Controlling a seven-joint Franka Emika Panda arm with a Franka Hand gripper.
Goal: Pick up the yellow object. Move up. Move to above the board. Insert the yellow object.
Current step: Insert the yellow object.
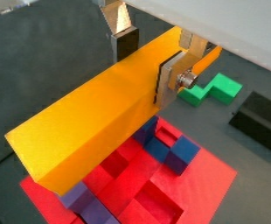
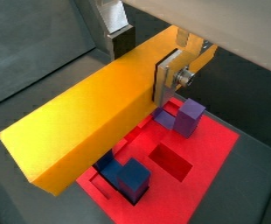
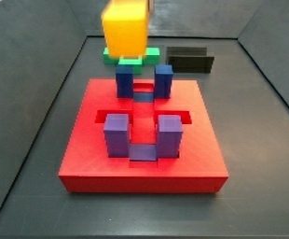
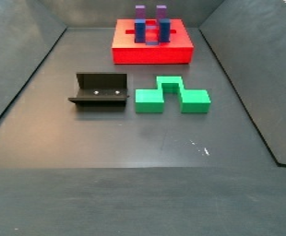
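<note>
Gripping the yellow object [image 1: 97, 118], fingers [image 1: 170, 80] out of side view above board [image 1: 208, 179].

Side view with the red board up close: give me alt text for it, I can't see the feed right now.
The yellow object hangs end-on above the far edge of the board, whose four blue-purple posts stand upright around its recessed slots. The gripper is out of frame here, though a wrist view shows its fingers clamping the bar. Behind the board sit a green block and a black block.
</note>
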